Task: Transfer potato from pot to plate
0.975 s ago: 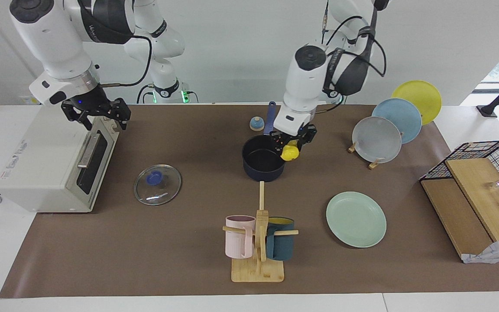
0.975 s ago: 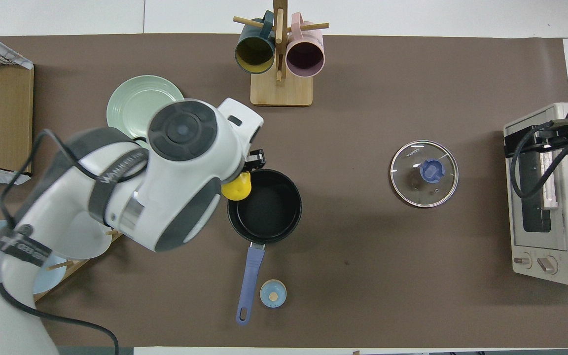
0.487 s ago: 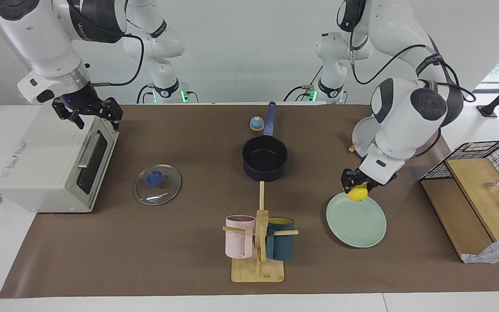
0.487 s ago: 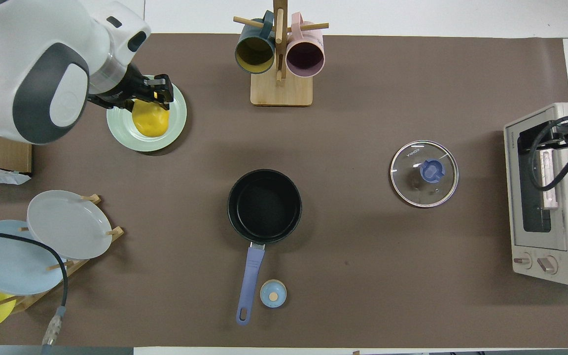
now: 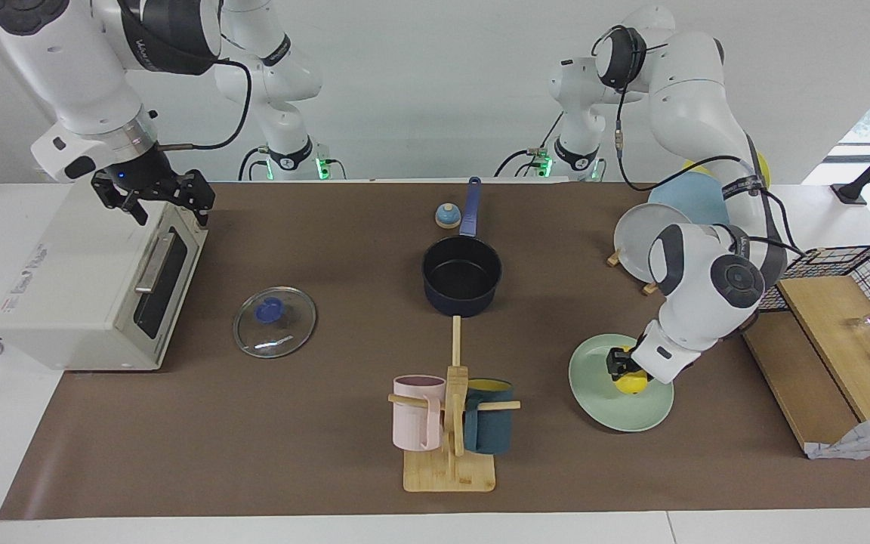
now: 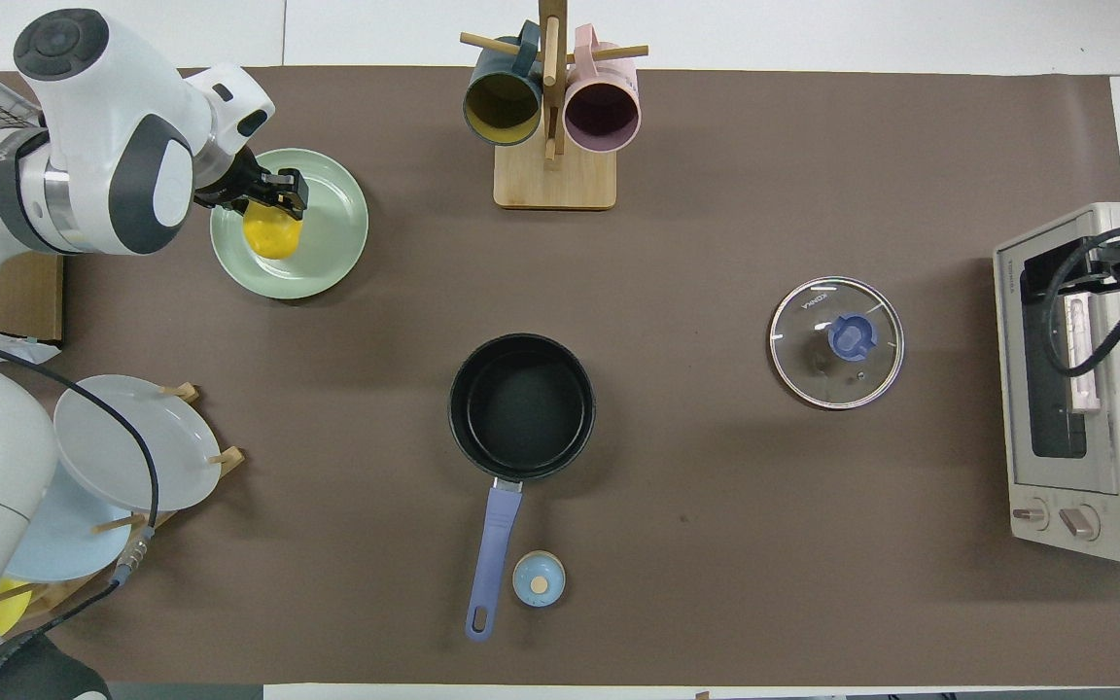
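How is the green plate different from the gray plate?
The green plate lies flat on the table; the gray plate stands on edge in a wooden rack. The green plate has the potato on it, with the left gripper shut on it; the gray plate is bare. Both are round.

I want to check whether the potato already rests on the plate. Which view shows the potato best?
The overhead view: the potato shows broadly on the plate, below the left gripper. In the facing view the gripper hides most of the potato; contact with the plate stays unclear.
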{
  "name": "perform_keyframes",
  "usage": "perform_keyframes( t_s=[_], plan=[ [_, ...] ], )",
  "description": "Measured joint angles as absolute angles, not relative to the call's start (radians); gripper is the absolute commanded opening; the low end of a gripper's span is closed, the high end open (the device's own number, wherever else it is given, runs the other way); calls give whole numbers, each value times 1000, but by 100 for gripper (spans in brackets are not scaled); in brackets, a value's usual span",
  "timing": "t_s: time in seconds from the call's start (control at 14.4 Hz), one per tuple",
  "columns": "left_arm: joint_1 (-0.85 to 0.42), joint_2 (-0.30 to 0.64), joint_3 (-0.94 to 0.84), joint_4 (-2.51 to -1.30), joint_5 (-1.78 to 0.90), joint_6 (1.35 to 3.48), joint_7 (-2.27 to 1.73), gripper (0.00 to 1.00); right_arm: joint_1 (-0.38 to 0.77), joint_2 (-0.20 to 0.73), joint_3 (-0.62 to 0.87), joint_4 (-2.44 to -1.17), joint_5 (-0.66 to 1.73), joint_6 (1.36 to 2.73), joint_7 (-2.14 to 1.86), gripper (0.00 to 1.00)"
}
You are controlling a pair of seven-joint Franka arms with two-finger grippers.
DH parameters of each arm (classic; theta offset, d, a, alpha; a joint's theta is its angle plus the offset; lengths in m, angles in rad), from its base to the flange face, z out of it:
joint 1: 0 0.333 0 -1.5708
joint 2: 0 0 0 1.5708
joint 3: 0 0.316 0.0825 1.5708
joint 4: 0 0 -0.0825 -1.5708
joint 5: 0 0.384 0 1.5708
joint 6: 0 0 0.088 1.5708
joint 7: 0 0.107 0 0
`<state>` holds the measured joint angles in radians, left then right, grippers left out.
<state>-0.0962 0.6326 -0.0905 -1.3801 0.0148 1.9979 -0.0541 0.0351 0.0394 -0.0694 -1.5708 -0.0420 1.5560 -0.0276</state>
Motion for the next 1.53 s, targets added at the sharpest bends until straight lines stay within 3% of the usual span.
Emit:
perform_keyframes(
  t_s=[0.07, 0.14, 0.21, 0.56, 1.18, 1.53],
  plan=[
    [-96, 629, -91, -1402, 15, 2021, -54, 0, 35, 39, -68, -1571, -41, 1556, -28, 100],
    [-96, 625, -91, -1421, 15, 2038, -52, 92, 35, 39, -66, -1571, -41, 1556, -28, 100],
    [-96, 620, -91, -1435, 16, 2047, -46, 100, 36, 39, -63, -1571, -41, 1555, -28, 100],
    [-95, 565, -91, -1447, 20, 2047, -27, 100, 43, 39, -59, -1571, -40, 1546, -28, 100],
    [-10, 85, -87, -1451, 20, 1578, -27, 100, 46, 39, -59, -1571, -40, 1546, -28, 100],
    [-10, -26, -92, -1609, 20, 1530, -27, 100, 46, 39, -59, -1571, -40, 1546, -28, 100]
  ],
)
